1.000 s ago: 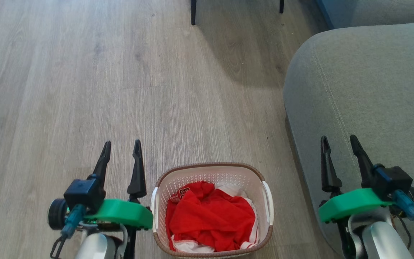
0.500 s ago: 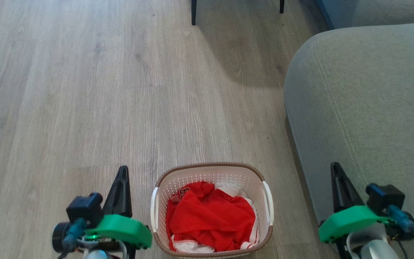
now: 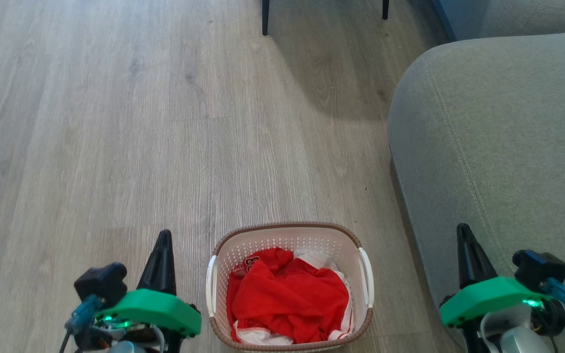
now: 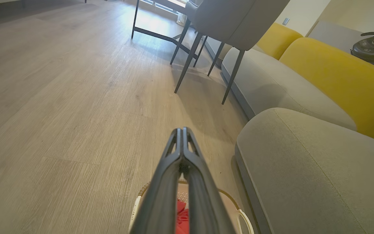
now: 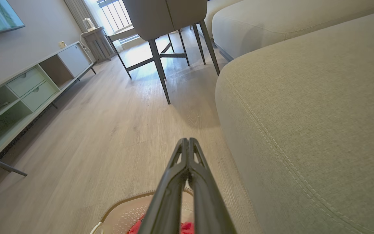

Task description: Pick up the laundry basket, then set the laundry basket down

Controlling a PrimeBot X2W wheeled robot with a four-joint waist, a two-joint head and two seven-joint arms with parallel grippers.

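The small white perforated plastic laundry basket with a brown woven-look rim stood upright on the pale wood-plank floor, just beside the grey fabric sofa. A crumpled red and white garment lay inside it. The left end effector hung near the basket's left side and the right end effector over the sofa's edge, well apart from the basket's right side. Both had their two dark fingers pressed together on nothing, and neither touched the basket.

By my judgement, the step could not be settled. A basket resting on the floor between two empty arms fits one waiting to be lifted as well as one already put back down. Any hold would call for the fingers to part, and the white side handles faced one arm each.

The head view gave the whole basket, its handles, its load and both arms flanking it. The wrist views caught only part of its rim and a patch of the red garment under the fingers, but they showed plainly that each pair of fingers met at the tips. The left wrist view added yellow sofa cushions and dark slanted chair legs. The right wrist view added a low white cabinet with drawers along the wall.
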